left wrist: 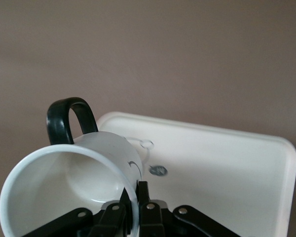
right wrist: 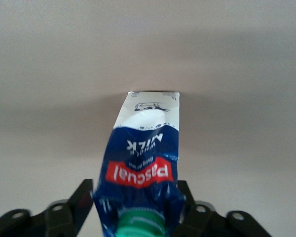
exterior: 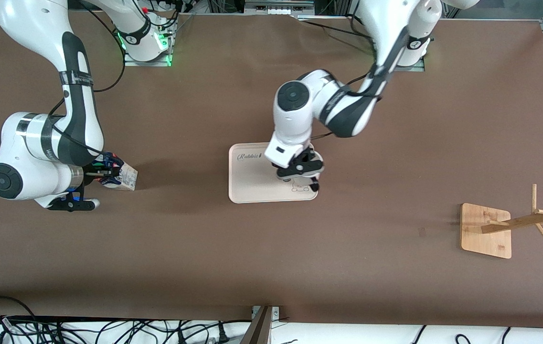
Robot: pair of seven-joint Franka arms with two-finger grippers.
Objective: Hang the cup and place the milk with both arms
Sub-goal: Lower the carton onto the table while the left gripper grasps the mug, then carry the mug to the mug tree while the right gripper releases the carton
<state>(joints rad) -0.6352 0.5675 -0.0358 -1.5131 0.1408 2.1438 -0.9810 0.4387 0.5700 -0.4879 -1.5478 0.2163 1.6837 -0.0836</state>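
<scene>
Cup over the tray, milk standing on the table at the right arm's end.
Front: "Rabbit" tray (exterior: 252,184), wooden rack (exterior: 487,231), brown surface (exterior: 271,258).
Left wrist: left gripper (left wrist: 133,200) fingers pinch the shiny white cup (left wrist: 64,182) rim; black loop handle.
Right wrist: right gripper (right wrist: 138,202) fingers open around the blue-white "Pascual" "MILK" carton (right wrist: 143,163); green cap.

- Table (exterior: 261,258): I log one brown matte surface spanning the whole front view, with both arm bases mounted along its robot-side edge.
- Tray (exterior: 247,184): cream, rounded rectangle, lying flat near the table's middle; I read script lettering at one corner and a small line drawing at another.
- Wooden rack (exterior: 486,231): square light-wood base flat on the table toward the left arm's end, nearer the front camera than the tray, well apart from it; a slanted post with pegs rises from it.
</scene>
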